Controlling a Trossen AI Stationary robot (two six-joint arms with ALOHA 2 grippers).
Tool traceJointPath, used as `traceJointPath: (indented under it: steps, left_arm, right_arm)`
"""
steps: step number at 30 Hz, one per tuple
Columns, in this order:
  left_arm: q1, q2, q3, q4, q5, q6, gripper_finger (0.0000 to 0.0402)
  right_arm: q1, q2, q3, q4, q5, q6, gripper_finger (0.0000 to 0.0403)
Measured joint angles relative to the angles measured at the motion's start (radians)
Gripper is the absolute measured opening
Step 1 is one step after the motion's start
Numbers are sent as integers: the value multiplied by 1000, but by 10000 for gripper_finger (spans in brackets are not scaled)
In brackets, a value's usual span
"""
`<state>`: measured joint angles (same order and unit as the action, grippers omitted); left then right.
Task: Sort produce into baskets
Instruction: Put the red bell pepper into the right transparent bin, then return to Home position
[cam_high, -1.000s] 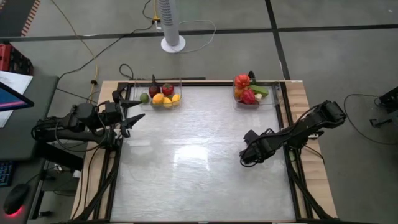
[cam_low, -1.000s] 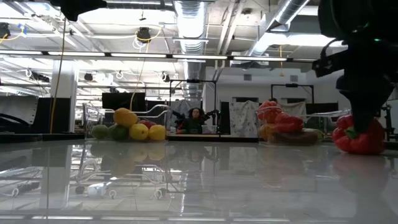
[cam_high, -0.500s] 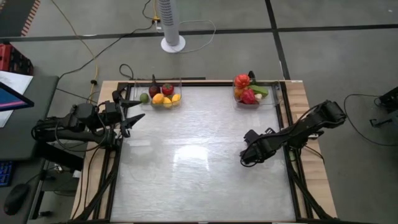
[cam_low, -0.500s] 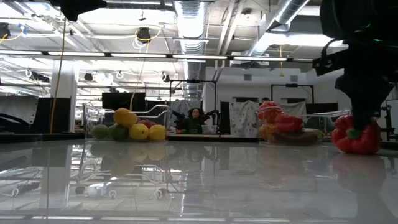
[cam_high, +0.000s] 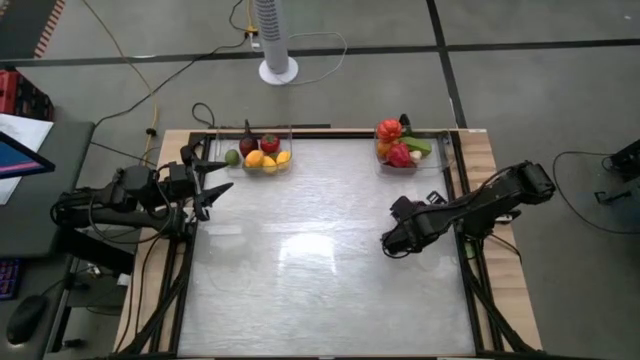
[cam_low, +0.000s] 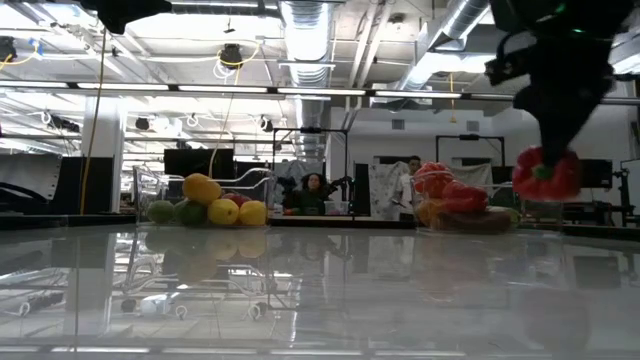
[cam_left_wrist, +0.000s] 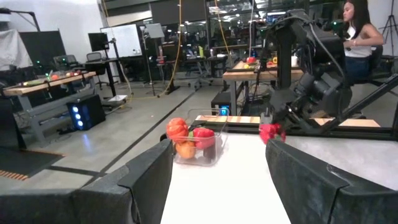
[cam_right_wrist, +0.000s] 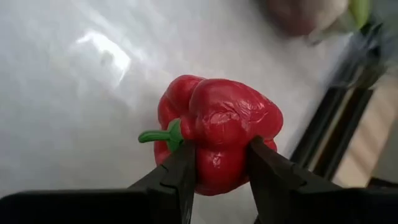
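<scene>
Left gripper (cam_high: 215, 178): parked at the table's left edge, fingers (cam_left_wrist: 149, 177) spread apart with nothing between them; its wrist view looks between them across the table. Table (cam_high: 320, 250): pale, glossy top in a dark frame with wooden side strips; the low view shows it mirroring the room's ceiling lights. Left basket (cam_high: 258, 152): clear plastic bin at the far edge, holding rounded yellow, orange, green, red and dark produce; the low view resolves these as smooth lemons (cam_low: 237, 212), limes (cam_low: 175, 212) and a larger yellow-orange fruit heaped on top, detail the high view does not give. Right gripper (cam_right_wrist: 217, 163): over the table's right half, clamped on a red pepper (cam_right_wrist: 217, 134). The high view hides this pepper under the arm; the low view shows it lifted clear of the tabletop; the right wrist view shows its lobed, glossy skin, curved green stem and both dark fingers pressing its sides. Right basket (cam_high: 432, 160): clear bin at the far right corner, holding red peppers, an orange item and a green one; the left wrist view shows its transparent wall and rounded corner.
</scene>
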<state>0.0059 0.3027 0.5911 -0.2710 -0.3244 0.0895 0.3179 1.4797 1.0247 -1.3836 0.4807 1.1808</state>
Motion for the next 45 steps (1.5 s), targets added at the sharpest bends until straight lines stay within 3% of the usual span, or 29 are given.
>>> traceJointPath:
  steps: [8,22,25,28,35,40,45]
  left_arm:
    - [0,0,0,0,0,0,245]
    - [0,0,0,1,0,4,245]
    - [0,0,0,3,0,4,245]
    - [0,0,0,11,0,15,245]
    - [0,0,0,10,0,20,245]
    - [0,0,0,10,0,34,245]
    - [0,0,0,23,0,64,245]
  right_arm:
    - [-144,0,76,-52,192,-145,151]
    - [-572,-1,142,-40,407,-426,157]
    - [-660,-2,142,-38,415,-437,158]
    - [-730,-2,142,0,358,-525,168]
    - [-830,-2,142,107,307,-645,247]
    - [-832,-15,136,93,281,-654,290]
    - [-772,-173,32,122,254,-599,301]
